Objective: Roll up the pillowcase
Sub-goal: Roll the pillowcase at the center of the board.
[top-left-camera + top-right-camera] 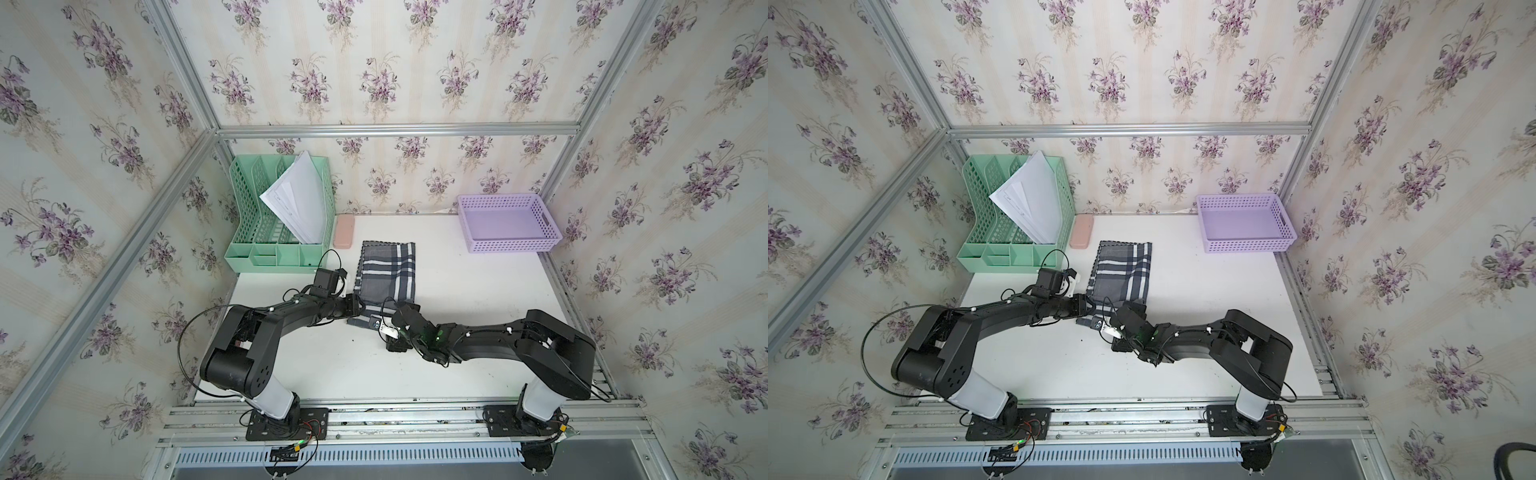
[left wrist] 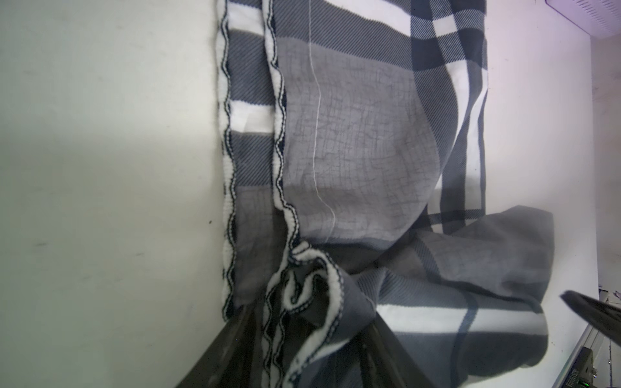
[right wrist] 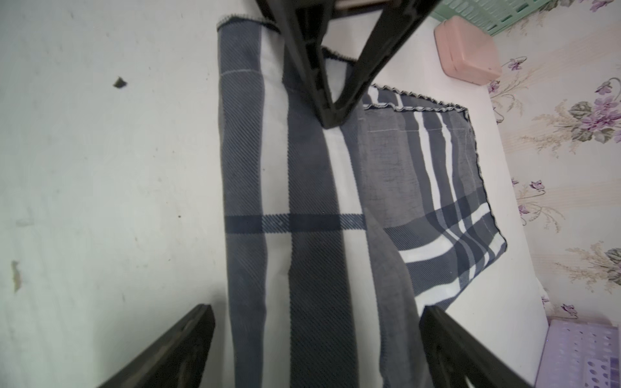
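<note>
1. Near the centre of both top views, the pillowcase [image 1: 386,272] lies on the white table [image 1: 478,332] as a long folded rectangle. Its far end is just beside the pink case [image 1: 344,231], and its near end reaches the two grippers.
2. Its cloth is soft grey weave crossed by navy and white plaid bands. The stripes show a diagonal rib, the plain grey a fine crinkled texture, and a white border with dark scalloped stitching runs along the edges.
3. The left gripper [image 3: 331,117] has black tapering fingers that stand half open, tips apart on the cloth. The left wrist view shows the scalloped edge crumpled between them.
4. The right gripper [image 3: 316,310] stands spread wide, with the folded near band of fabric lying between its fingers.
5. Only the wrist views show the weave, a thin white thread [image 2: 317,134] down the grey panel and dark specks [image 3: 119,82] on the tabletop.
6. Only the top views show the layout. A mint-green lattice file organiser [image 1: 282,232] holding white sheets [image 1: 295,199] stands left of centre, a lilac perforated basket [image 1: 509,226] sits right of centre, and floral wallpaper [image 1: 415,62] covers the walls.
7. Faint print on the sheets and a white sticker [image 1: 384,328] by the right gripper are too small to read.
</note>
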### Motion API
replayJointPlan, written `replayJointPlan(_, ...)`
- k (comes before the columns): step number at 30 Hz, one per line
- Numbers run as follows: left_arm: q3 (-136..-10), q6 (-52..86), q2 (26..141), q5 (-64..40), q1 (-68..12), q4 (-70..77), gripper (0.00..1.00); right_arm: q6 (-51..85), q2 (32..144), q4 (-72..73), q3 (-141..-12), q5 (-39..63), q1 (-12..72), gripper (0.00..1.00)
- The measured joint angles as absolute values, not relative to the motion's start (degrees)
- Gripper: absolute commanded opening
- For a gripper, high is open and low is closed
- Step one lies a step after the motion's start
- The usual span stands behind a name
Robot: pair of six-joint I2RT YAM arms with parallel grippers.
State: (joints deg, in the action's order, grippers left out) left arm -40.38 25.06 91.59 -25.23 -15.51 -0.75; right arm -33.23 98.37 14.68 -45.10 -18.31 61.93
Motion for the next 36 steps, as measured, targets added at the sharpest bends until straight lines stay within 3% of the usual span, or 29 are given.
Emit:
replayJointPlan(3,-40.73,25.08,91.61,-25.02,-15.51,-1.54,0.54,-33.21,98.45,14.92,-45.10,-17.37,62.13,0.99)
replayJointPlan(7,-40.82,25.12,91.70,-24.93,-15.51,-1.65,0.54,-33.06,101.30,16.40,-45.78,-17.61,62.24,0.83)
replayJointPlan(9,-40.82,25.34,91.68,-24.88,-15.51,-1.65,0.54,-33.06,103.35,18.24,-46.63,-18.02,61.98,0.60)
replayJointPlan(13,-40.82,25.50,90.56,-24.36,-15.46,-2.28,0.62,-33.01,106.15,17.80,-48.45,-18.09,61.47,0.00)
replayJointPlan(16,-40.82,25.67,88.53,-23.53,-15.44,-3.31,0.77,-31.92,105.89,12.99,-50.17,-16.45,61.19,0.00)
replayJointPlan(19,-40.82,26.00,84.68,-21.98,-15.00,-5.43,0.82,-30.30,105.03,3.84,-55.40,-8.69,58.92,0.00)
replayJointPlan(31,-35.99,27.62,73.12,-21.80,-13.58,-6.13,0.84,-23.79,114.37,-32.14,-77.45,42.61,42.63,0.00)
replayJointPlan(36,-34.35,27.55,71.68,-24.97,-13.58,-3.88,0.85,-26.68,121.27,-43.55,-86.19,55.88,40.10,0.00)
